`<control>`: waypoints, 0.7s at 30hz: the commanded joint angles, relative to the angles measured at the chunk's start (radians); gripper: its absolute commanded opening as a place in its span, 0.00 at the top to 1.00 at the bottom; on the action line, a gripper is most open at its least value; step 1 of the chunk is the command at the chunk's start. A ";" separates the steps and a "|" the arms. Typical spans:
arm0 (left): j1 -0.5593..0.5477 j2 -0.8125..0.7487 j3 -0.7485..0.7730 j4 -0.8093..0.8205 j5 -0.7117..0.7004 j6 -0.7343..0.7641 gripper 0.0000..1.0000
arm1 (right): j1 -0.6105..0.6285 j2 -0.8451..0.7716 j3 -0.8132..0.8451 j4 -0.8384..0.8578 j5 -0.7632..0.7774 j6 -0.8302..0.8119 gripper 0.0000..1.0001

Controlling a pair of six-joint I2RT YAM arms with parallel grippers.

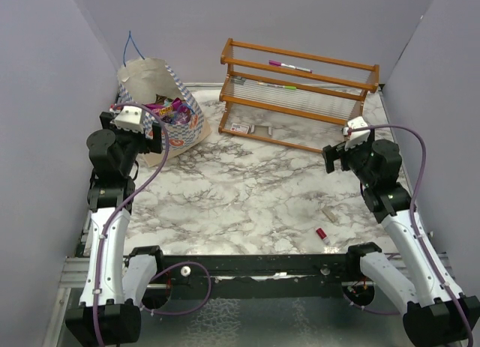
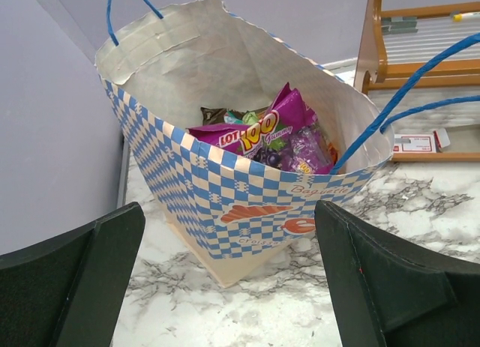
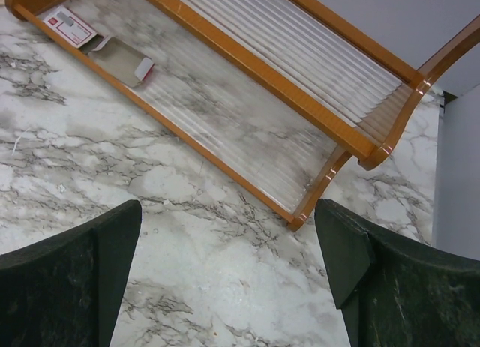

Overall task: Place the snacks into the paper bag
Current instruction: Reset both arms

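Observation:
The checked paper bag (image 1: 182,130) stands open at the back left, seen close in the left wrist view (image 2: 247,189). Snacks lie inside it: a purple packet (image 2: 262,130) on top, with a brown one (image 2: 214,115) and others partly hidden beneath; they show from above too (image 1: 171,109). My left gripper (image 1: 133,118) is open and empty, just in front of the bag (image 2: 229,279). My right gripper (image 1: 339,154) is open and empty over the marble at the right (image 3: 225,279), near the rack's corner.
A wooden rack (image 1: 300,88) stands at the back, with pens on it and a small card box (image 3: 97,43) on its lowest shelf. A tiny red cylinder (image 1: 321,233) and a beige stick (image 1: 328,213) lie on the marble table (image 1: 247,197) near the right arm.

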 commanded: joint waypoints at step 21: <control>-0.005 -0.003 -0.027 -0.010 0.004 -0.016 0.01 | -0.071 -0.150 0.005 0.002 -0.022 0.004 0.01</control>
